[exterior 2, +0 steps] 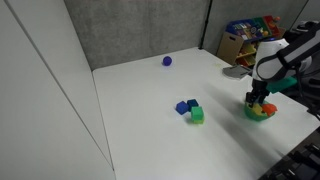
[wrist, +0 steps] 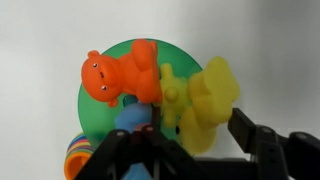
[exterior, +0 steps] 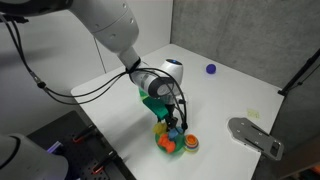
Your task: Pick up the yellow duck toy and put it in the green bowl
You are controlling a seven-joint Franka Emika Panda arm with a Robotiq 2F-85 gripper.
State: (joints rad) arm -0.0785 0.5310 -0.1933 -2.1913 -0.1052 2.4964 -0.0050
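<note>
Wrist view bkgd is the white table (wrist: 40, 40), biggest thing here. My arm (exterior: 110, 35) comes in from the upper left of an exterior view. A gray flat object (exterior: 255, 136) lies lower right, well apart from the rest. The green bowl (wrist: 92, 115) sits mid-frame in wrist view, right under my gripper (wrist: 192, 130). Jaws are partway apart w/ the yellow duck toy (wrist: 205, 100) between them, overlapping the bowl's right edge; can't tell if the pads actually clamp it. An orange toy (wrist: 118, 75) sits in the bowl, upper left. Blue block (exterior 2: 184, 106) & green block (exterior 2: 197, 116) touch, mid-frame. A small blue ball (exterior 2: 167, 61) sits upper centre.
</note>
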